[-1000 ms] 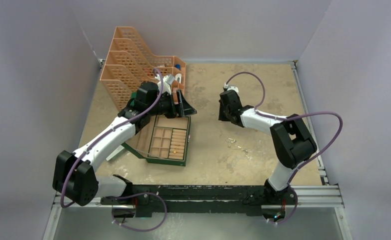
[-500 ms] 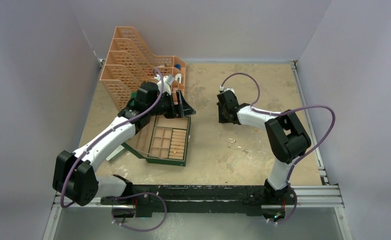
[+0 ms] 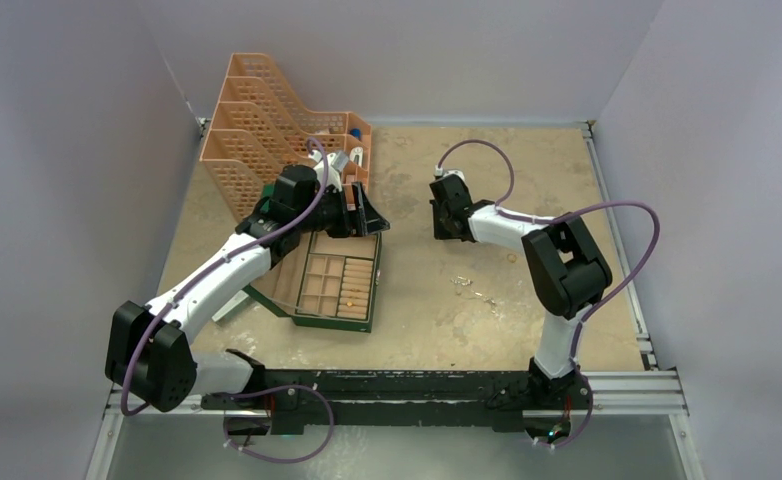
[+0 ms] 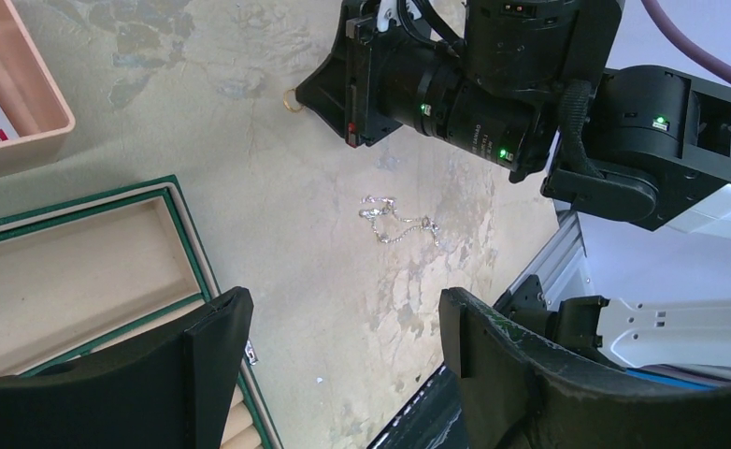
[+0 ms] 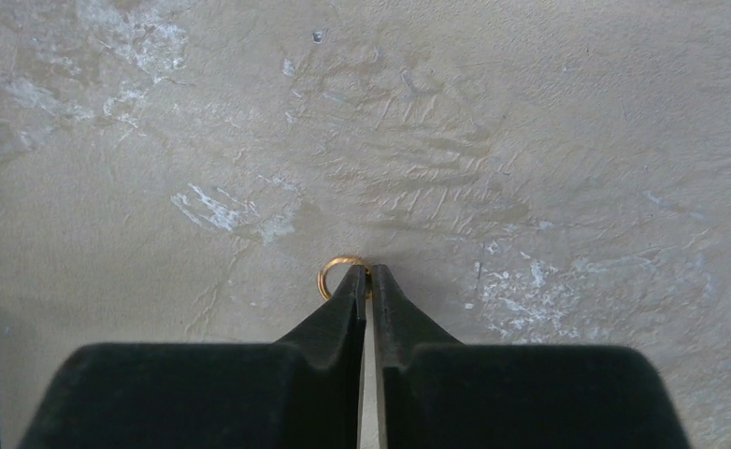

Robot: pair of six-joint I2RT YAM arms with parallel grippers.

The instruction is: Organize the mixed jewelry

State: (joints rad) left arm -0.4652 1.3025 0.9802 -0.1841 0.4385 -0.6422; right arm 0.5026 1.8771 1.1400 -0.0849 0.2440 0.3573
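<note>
At right gripper [image 5: 368, 274] tips we note fingers nearly closed, nipping the rim of a gold ring [image 5: 334, 273]. It lies flat on the table [image 5: 530, 140], mostly left of the tips. Left gripper [image 4: 338, 323] hangs wide, empty, over the box [image 4: 81, 253], chain [image 4: 397, 224] beyond. Top view hides the ring.

Worktop [image 3: 527, 160] layout, seen from above. The compartment box [image 3: 337, 285] lies left of centre, with the file rack [image 3: 257, 110] behind it at the far left. A chain [image 4: 397, 224] lies right of the compartment box. A ring [image 5: 341, 274] lies farther back on the worktop, its rim between the tips of the right jaws. The left jaws hang over the compartment box's far edge.
</note>
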